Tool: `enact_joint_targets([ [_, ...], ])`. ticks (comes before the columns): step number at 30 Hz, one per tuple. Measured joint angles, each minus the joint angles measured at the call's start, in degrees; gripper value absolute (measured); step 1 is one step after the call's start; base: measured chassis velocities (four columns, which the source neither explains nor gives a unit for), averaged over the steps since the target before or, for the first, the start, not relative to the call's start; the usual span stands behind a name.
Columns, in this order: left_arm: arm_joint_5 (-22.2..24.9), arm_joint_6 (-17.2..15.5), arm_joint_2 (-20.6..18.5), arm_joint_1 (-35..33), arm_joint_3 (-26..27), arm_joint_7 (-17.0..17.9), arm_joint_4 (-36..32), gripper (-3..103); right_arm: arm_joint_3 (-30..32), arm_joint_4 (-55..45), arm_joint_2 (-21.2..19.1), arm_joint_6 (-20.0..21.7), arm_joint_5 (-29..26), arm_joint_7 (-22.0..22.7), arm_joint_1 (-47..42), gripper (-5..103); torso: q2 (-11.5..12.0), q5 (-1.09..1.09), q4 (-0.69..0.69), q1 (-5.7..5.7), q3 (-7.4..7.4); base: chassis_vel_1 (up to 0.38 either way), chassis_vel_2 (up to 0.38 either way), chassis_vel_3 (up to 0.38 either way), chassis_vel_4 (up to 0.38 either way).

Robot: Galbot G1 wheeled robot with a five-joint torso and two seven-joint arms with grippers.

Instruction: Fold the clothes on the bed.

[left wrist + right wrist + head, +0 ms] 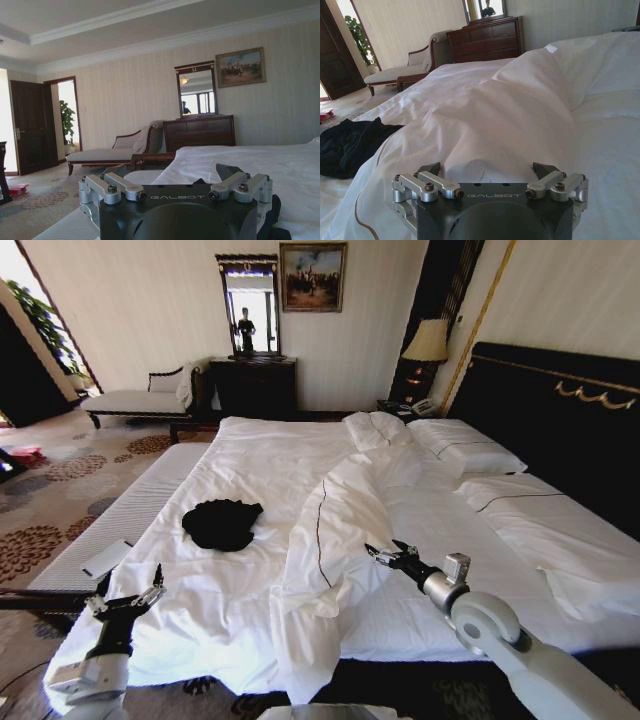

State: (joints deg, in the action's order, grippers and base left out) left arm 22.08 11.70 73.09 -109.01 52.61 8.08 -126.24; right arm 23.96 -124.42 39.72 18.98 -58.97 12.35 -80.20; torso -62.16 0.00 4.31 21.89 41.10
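Both end effectors hover open and empty at the near edge of the bed [250, 445]: the left end effector [128, 602] at the corner, the right end effector [392, 556] over the rumpled duvet [340, 510]. Crumpled between them but farther in lies the black T-shirt [222, 523]. Folding well likely means first spreading it flat on bare sheet.
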Motion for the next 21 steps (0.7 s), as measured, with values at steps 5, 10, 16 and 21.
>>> enact_joint_targets([
  [5, 0.0, -0.1, 0.1, 0.3, -0.4, 0.1, 0.5, 100, -2.9, 0.5, 0.3, 0.6, -0.4, 0.7, 1.6, 100, 0.0, -0.01, 0.0, 0.0, 0.0, 0.0, 0.0, 0.0, 0.0],
  [10, 0.1, -0.1, -0.1, 0.4, -0.2, 0.2, 0.7, 100, -5.2, 2.2, 0.7, 0.7, -0.9, 0.9, 3.4, 100, 0.0, -0.01, -0.01, 0.0, 0.0, 0.0, 0.0, 0.0, 0.0],
  [16, 0.7, -0.1, -0.2, 0.2, 0.4, 0.2, 0.9, 100, -6.7, 3.4, 1.2, 0.7, -1.2, 0.9, 5.1, 95, 0.0, 0.0, -0.01, 0.0, 0.0, 0.0, 0.0, 0.0, 0.0],
  [21, 0.6, -0.2, -0.2, 0.7, 0.1, 0.5, 1.0, 100, -6.6, 3.2, 1.0, 0.1, -1.1, 1.0, 4.8, 73, 0.0, 0.0, 0.0, 0.0, 0.0, 0.0, 0.0, 0.0, 0.0],
])
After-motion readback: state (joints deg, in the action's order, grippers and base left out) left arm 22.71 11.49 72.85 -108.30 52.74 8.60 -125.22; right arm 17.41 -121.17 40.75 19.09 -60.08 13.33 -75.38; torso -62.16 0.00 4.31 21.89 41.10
